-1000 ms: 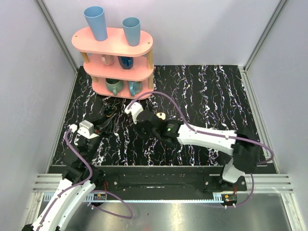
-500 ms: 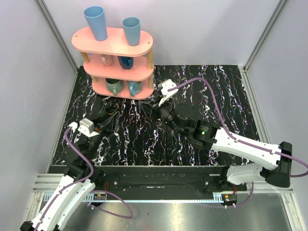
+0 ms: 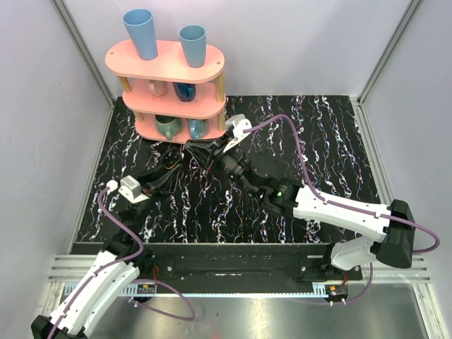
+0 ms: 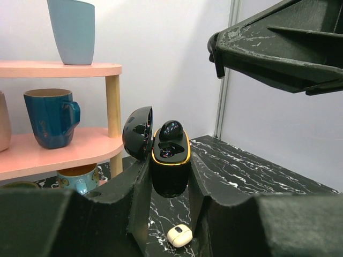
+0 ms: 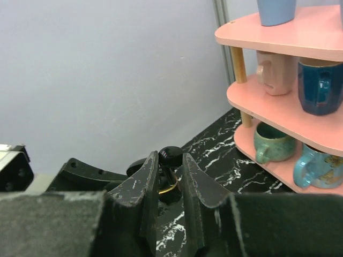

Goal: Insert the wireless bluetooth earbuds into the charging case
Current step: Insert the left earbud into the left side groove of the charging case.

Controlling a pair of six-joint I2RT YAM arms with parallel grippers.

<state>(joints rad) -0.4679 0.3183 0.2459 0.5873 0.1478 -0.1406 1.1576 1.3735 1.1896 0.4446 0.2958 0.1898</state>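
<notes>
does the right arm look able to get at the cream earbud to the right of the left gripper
Probably yes: the cream earbud sits well to the right of the left gripper and the black case it holds, leaving room for an approach from above.

The white-and-black left arm (image 3: 106,279) reaches forward; the black two-finger left claw (image 4: 169,167) is clamped on a glossy black hinged case (image 4: 170,184). The right arm (image 3: 339,212) stretches leftward, and the right claw (image 5: 167,160) has its jaws nearly closed.

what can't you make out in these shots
- Top view: the glossy black gold-rimmed clamshell case is too small and dark to pick out.
- Right wrist view: whether the right gripper holds anything; dark fingers merge with the case.
- Left wrist view: the small cream rounded piece on the black marbled table is too small to identify.
</notes>
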